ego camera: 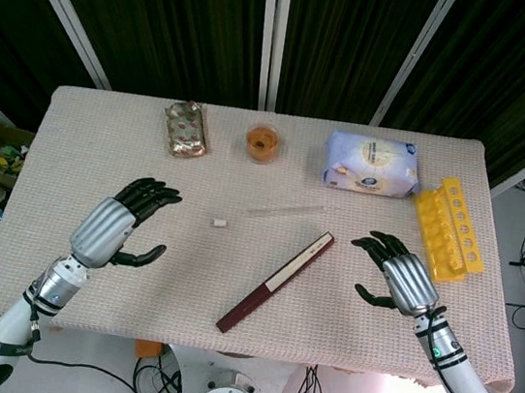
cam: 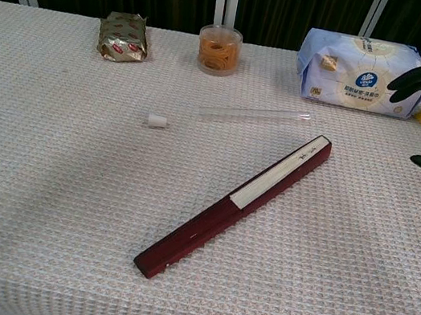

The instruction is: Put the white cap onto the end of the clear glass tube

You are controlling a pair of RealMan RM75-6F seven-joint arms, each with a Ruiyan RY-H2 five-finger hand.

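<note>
Nothing of the task looks done yet: cap and tube lie apart on the cloth and neither hand touches them.

Nearest, a closed dark red folding fan (cam: 235,205) lies diagonally across the middle of the table (ego camera: 49,255), between the two hands. The left hand (ego camera: 127,221) hovers at the near left, fingers spread and loosely curved, thumb apart, holding nothing. The right hand (ego camera: 397,272) hovers at the near right in a mirrored pose, fingers apart and empty; in the chest view only its dark fingertips (cam: 420,78) show at the right edge.

Farther in, the white cap (cam: 156,121) rests alone left of centre, nearer to the left hand. The clear glass tube (cam: 255,115) lies flat just beyond the fan's far end, to the cap's right, with a gap between them.

At the far edge sit a foil packet (ego camera: 185,129), a small cup (ego camera: 263,143), a tissue pack (ego camera: 372,165) and a yellow rack (ego camera: 451,229).

Still left, by my reading: pick up both pieces, line them up, press the cap on.
</note>
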